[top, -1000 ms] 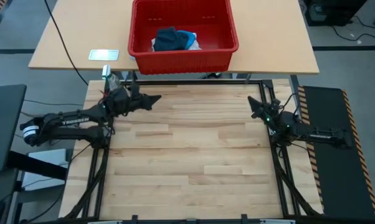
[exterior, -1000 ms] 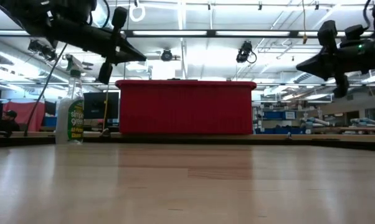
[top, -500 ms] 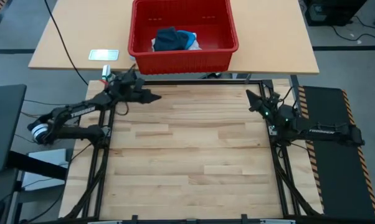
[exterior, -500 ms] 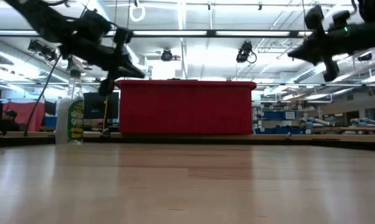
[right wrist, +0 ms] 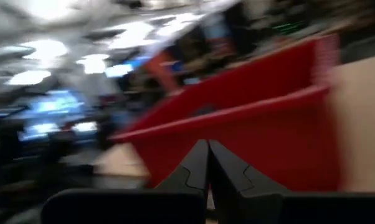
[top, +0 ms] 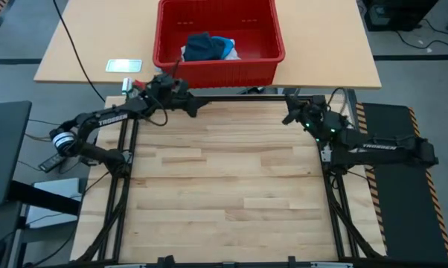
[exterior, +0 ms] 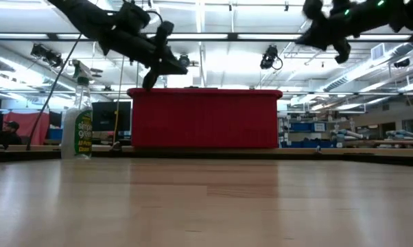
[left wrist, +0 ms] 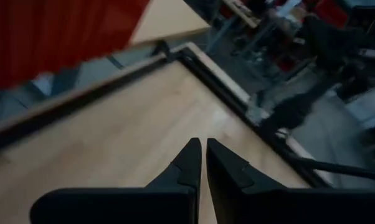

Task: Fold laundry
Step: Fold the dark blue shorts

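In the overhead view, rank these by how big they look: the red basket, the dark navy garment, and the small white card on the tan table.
1. red basket
2. dark navy garment
3. white card, which looks near the garment in size, so the last two are unsure.

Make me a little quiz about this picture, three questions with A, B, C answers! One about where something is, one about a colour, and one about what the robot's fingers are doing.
1. Where are the clothes?
A. spread on the wooden table
B. inside the basket
C. on the floor

2. What colour is the basket?
A. red
B. green
C. yellow

3. How are the left gripper's fingers?
A. wide open
B. holding a shirt
C. shut with nothing between them

Answers:
1. B, the high view shows the dark blue, bright blue and white cloth piled inside the basket.
2. A, its walls are bright red in the high and low views.
3. C, the left wrist view shows the two dark fingers pressed together over bare wood.
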Available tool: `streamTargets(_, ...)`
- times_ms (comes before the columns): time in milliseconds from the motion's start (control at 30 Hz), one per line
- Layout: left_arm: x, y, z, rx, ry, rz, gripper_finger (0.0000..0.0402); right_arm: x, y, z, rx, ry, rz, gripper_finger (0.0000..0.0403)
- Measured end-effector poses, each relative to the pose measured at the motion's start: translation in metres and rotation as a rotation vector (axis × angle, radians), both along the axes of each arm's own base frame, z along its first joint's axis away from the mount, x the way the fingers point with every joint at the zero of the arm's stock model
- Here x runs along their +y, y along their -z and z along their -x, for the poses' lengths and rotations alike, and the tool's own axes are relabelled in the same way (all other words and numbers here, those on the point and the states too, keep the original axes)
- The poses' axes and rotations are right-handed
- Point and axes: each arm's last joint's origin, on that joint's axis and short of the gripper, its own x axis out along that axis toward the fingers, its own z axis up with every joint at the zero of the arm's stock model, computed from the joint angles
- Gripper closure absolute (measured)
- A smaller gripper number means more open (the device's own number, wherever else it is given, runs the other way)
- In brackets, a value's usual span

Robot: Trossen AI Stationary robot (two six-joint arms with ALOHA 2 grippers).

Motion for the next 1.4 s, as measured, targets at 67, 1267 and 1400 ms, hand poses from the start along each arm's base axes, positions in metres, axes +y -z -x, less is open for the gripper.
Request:
streamTargets(67, 0.007, 0.0, -0.003, 0.031, -0.017, 0.014, 0.0372, -0.01, 0.009, -0.004, 0.049, 0.043, -0.025, 0.0384)
streamTargets(1267, 0.214, -0.068, -0.048, 0.278, -0.418, -0.1, 0.026, -0.105, -0.016, -0.059, 0.245, -0.157, -0.278, 0.0332)
streamTargets(1400, 0.232, -0.047, -0.06, 0.27, -0.419, -0.111, 0.0205, -0.108, -0.016, -0.058, 0.233, -0.145, -0.285, 0.0294)
